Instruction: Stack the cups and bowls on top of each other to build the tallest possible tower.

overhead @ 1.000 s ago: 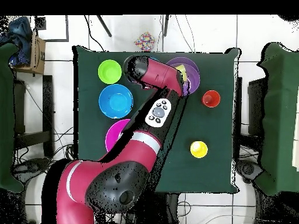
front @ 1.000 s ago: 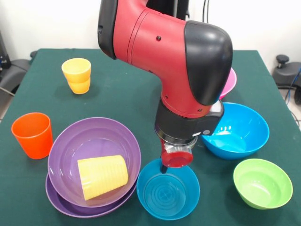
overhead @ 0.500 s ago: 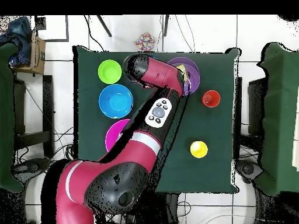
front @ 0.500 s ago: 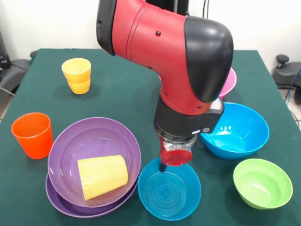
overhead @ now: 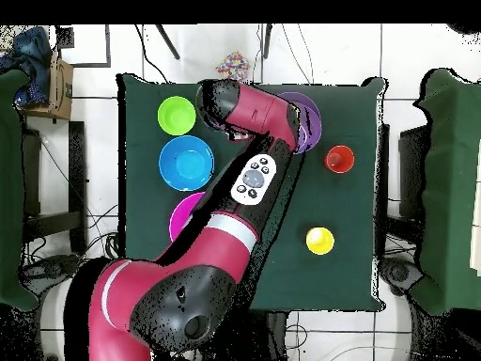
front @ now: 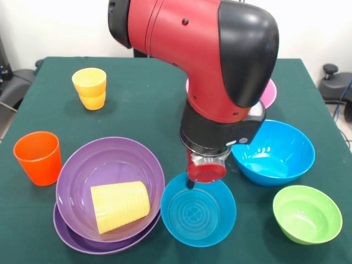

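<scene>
Red arm's end effector [front: 191, 184] at small blue bowl [front: 198, 216] far rim; finger state unclear.

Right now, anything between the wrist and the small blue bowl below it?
Nothing visible. The arm's end hangs right at the far rim of the small blue bowl, whose inside is empty. The purple bowls and big blue bowl sit off to either side.

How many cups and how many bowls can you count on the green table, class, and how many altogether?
Cups: 4, namely orange cup, ribbed yellow cup, two nested amber cups.
Bowls: 6, namely two stacked purple bowls, pink bowl, big blue bowl, small blue bowl, green bowl.
Total: 10.
</scene>
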